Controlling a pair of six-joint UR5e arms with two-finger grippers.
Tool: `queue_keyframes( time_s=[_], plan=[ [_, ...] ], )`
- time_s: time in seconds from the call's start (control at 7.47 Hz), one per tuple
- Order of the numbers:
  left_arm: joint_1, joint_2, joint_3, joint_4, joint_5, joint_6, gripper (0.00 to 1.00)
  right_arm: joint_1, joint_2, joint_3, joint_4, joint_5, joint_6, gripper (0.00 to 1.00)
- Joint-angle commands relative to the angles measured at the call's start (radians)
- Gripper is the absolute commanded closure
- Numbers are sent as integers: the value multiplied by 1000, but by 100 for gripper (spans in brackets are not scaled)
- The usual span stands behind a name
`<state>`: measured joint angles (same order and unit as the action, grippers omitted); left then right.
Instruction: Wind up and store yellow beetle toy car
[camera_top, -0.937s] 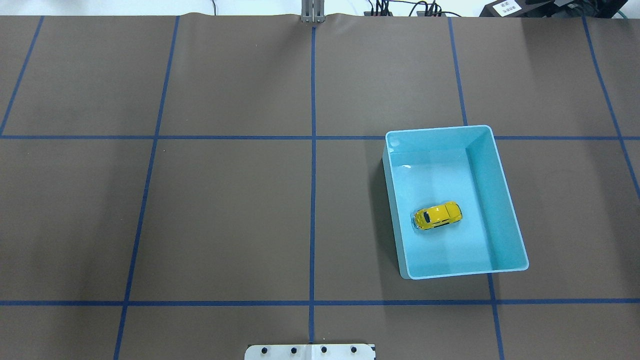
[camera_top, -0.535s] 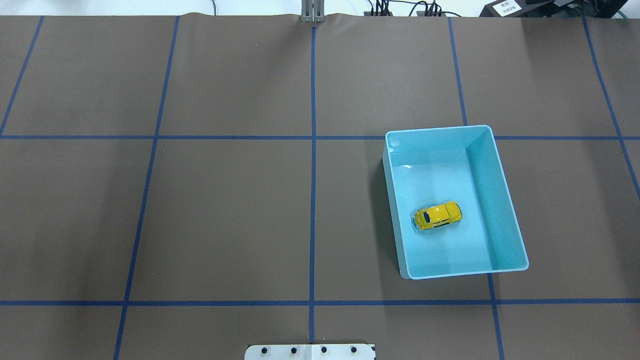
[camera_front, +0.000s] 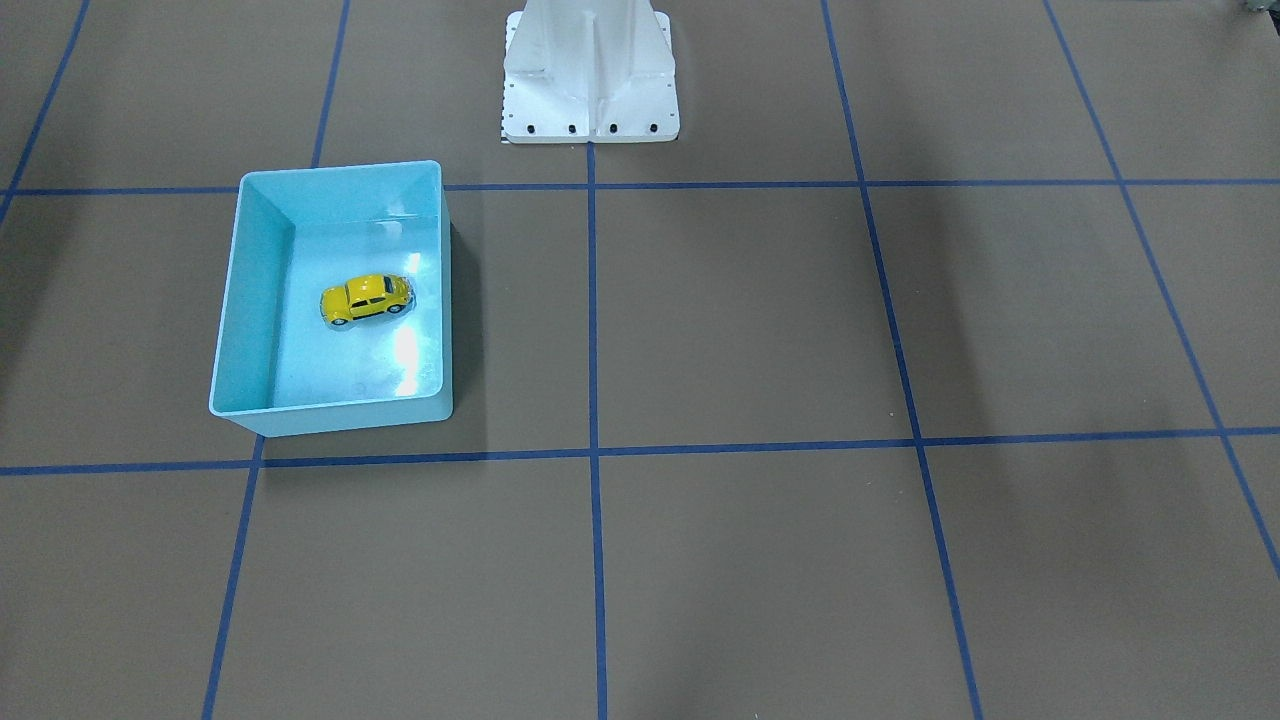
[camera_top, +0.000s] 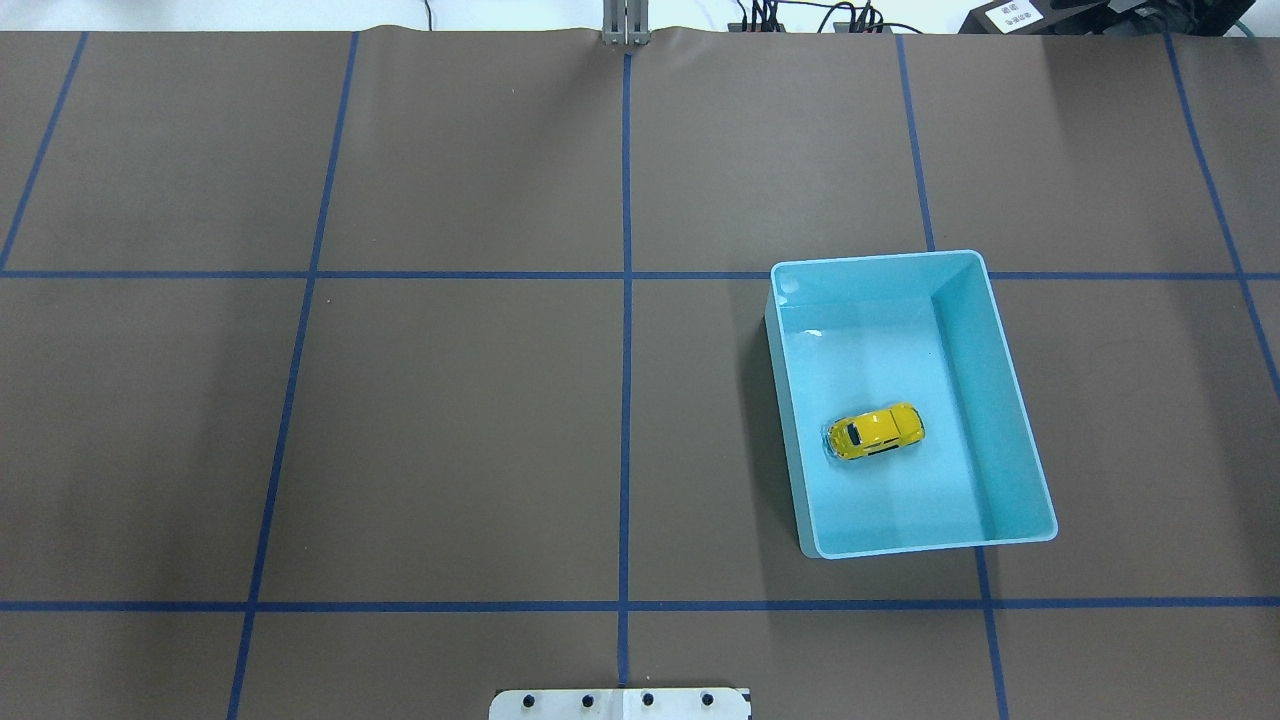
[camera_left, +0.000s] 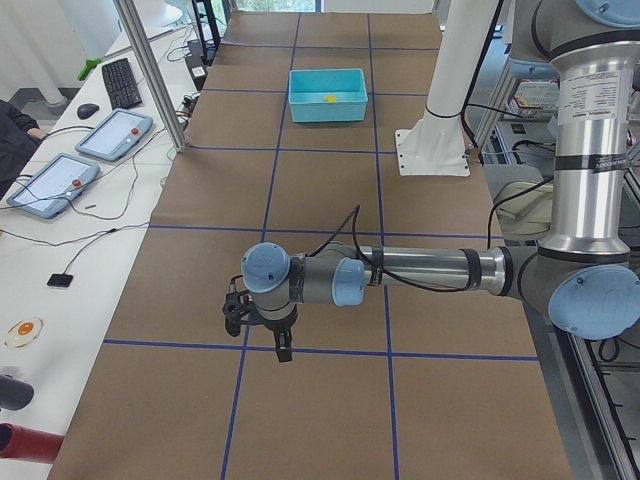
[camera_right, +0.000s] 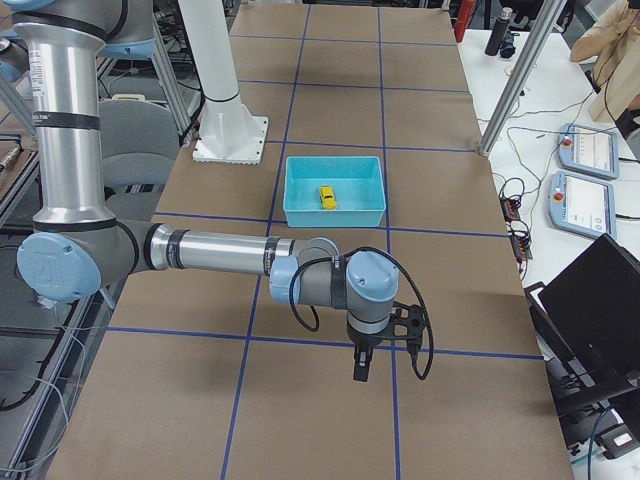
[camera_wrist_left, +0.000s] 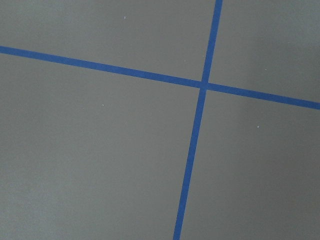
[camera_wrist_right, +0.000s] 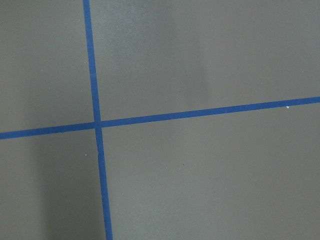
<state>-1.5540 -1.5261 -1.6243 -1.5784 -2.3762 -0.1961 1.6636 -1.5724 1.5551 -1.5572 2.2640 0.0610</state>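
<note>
The brown tabletop (camera_top: 450, 420) with its blue tape grid is the biggest thing here. Both arms hang out over its two ends and show only in the side views. The light-blue bin (camera_top: 985, 400) sits to the right of the centre line in the overhead view, its long side running near to far. The right gripper (camera_right: 360, 365) points down at bare tabletop beside the bin's right end. The left gripper (camera_left: 281, 347) hangs well apart from the bin, at the far opposite end, so I judge the right arm is the nearer one for any reach. From these angles I cannot tell whether either gripper is spread or pressed together; neither holds anything I can see. The yellow beetle toy car (camera_top: 877, 431) sits on its wheels on the bin floor, closer to the bin's left wall. Its long axis runs roughly left to right, slightly skewed, across the bin's short width. From the right gripper it lies leftward, over the bin wall and down.
</note>
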Motion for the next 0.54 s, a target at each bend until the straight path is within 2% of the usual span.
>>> queue_keyframes(
  time_s=[0.0,0.4],
  plan=[
    [-1,1,3,0,2,1,0,-1,-1,5,8,0,2,0],
    [-1,1,4,0,3,3,0,-1,-3,-3,28,3,0,0]
  ],
)
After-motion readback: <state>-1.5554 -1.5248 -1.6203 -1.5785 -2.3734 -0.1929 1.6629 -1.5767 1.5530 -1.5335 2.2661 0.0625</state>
